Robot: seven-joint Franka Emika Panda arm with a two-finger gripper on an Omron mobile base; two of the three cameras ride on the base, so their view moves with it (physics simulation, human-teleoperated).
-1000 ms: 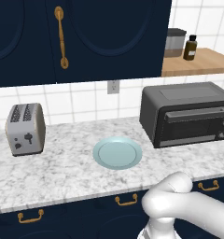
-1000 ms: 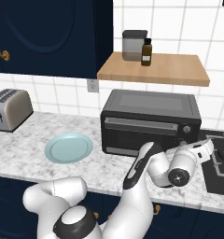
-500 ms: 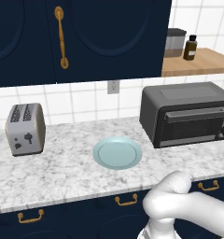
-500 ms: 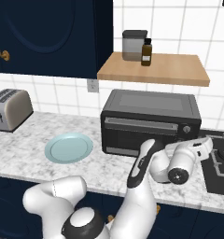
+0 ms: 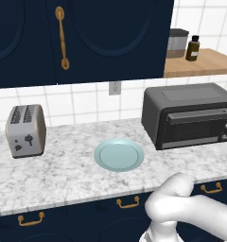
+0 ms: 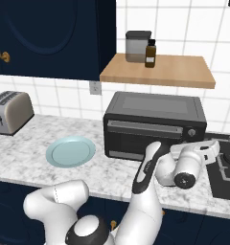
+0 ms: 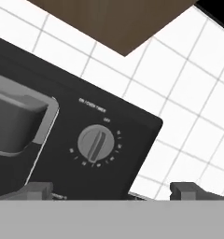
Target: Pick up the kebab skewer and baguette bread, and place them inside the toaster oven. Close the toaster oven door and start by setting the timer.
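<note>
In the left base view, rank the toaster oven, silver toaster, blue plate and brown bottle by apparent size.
1. toaster oven
2. and 3. silver toaster and blue plate: too alike to separate
4. brown bottle, clearly smallest, though it stands farther back on the shelf.

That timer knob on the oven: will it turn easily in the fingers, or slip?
The knob is small and round with a raised ridge, so the open gripper could probably bite across it. Its smooth rim may slip otherwise. The oven looks boxy and heavy, unlikely to shift.
</note>
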